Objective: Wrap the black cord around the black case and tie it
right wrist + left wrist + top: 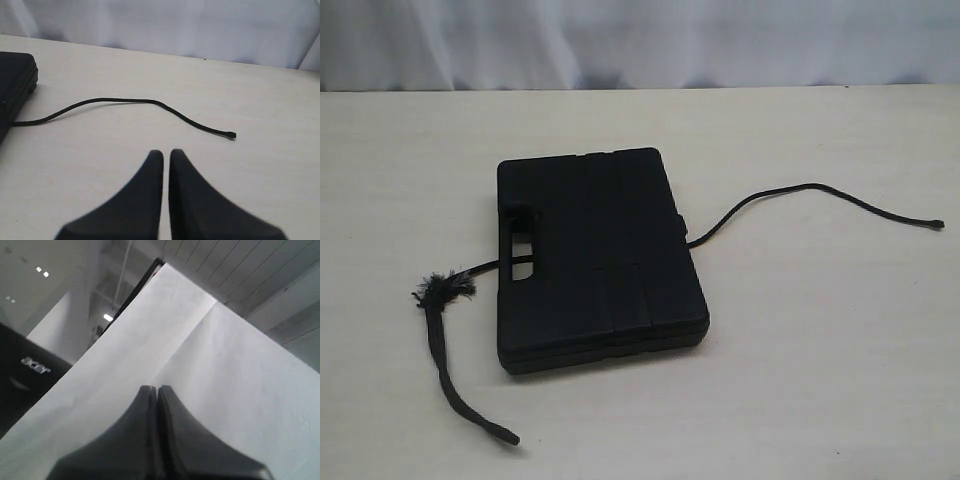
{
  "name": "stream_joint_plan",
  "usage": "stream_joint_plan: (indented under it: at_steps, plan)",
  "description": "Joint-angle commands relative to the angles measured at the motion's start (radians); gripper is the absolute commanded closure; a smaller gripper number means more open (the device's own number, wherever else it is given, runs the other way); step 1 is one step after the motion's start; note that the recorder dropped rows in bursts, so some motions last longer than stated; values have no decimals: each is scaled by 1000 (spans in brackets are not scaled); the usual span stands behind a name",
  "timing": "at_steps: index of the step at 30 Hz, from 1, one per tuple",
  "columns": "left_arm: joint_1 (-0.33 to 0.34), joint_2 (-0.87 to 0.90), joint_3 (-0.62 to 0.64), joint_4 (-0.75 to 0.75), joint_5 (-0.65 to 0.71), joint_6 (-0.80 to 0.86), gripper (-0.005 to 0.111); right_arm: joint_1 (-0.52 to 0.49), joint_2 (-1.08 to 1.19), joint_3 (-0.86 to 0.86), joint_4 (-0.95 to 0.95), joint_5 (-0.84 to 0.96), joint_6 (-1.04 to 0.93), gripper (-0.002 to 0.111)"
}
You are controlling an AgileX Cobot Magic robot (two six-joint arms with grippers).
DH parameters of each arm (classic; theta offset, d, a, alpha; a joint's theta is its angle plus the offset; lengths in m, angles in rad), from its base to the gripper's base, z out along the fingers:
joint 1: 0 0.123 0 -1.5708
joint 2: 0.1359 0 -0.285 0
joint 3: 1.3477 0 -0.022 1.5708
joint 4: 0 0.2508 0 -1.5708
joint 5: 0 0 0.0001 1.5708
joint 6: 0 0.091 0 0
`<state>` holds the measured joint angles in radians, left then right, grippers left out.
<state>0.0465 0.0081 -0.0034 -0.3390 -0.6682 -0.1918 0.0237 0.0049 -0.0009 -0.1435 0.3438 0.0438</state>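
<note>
The black case (595, 255) lies flat mid-table, its handle slot toward the left. The black cord (800, 192) runs under the case: one thin end curves out to the right, and a frayed tuft (444, 288) with a flatter, wider stretch (445, 365) trails off to the front left. In the right wrist view the cord (125, 101) lies ahead of my right gripper (166, 153), whose fingers are shut with nothing between them; the case's corner (15, 80) shows at the side. My left gripper (154, 389) is shut, empty, and pointed up at a white sheet. Neither gripper appears in the exterior view.
The pale tabletop (820, 350) is backed by a white curtain (640, 40). The left wrist view takes in the white sheet (200, 365), a ceiling with lights, and a dark Acer monitor (25, 375).
</note>
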Motion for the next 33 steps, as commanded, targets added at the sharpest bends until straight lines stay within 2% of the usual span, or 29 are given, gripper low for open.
stream_joint_plan:
  at_steps: [1, 8, 11, 13, 15, 17, 22, 25, 28, 31, 33]
  plan:
    - [-1, 142, -59, 133, -56, -73, 107, 3, -5, 1, -18, -16, -3, 104]
    - [-1, 620, -327, 183, 120, -71, 107, 3, -5, 1, -79, -114, -3, 104]
    - [-1, 818, -432, 295, 187, -83, 107, 3, -5, 1, -49, -130, -5, 104]
    - [-1, 938, -495, 376, 244, -137, 107, 3, -5, 1, 60, -158, -2, 104]
    - [-1, 1030, -563, 442, 356, -197, 107, 3, -5, 1, 158, -196, -2, 104]
    - [-1, 1126, -650, 517, 535, -227, 107, 3, -5, 1, 277, -250, -2, 104]
    - [-54, 1353, -890, 538, 1019, -156, 106, 3, -5, 1, 551, -260, -2, 104]
    - [-125, 1469, -1025, 515, 1277, -28, 99, 3, -5, 1, 573, -260, -5, 104]
    - [-198, 1564, -1101, 498, 1432, 18, 86, 3, -5, 1, 580, -258, -5, 104]
    - [-258, 1626, -1119, 473, 1485, 18, 72, 3, -5, 1, 629, -258, -5, 104]
    - [-280, 1655, -1119, 426, 1488, 16, 66, 3, -5, 1, 645, -251, -5, 104]
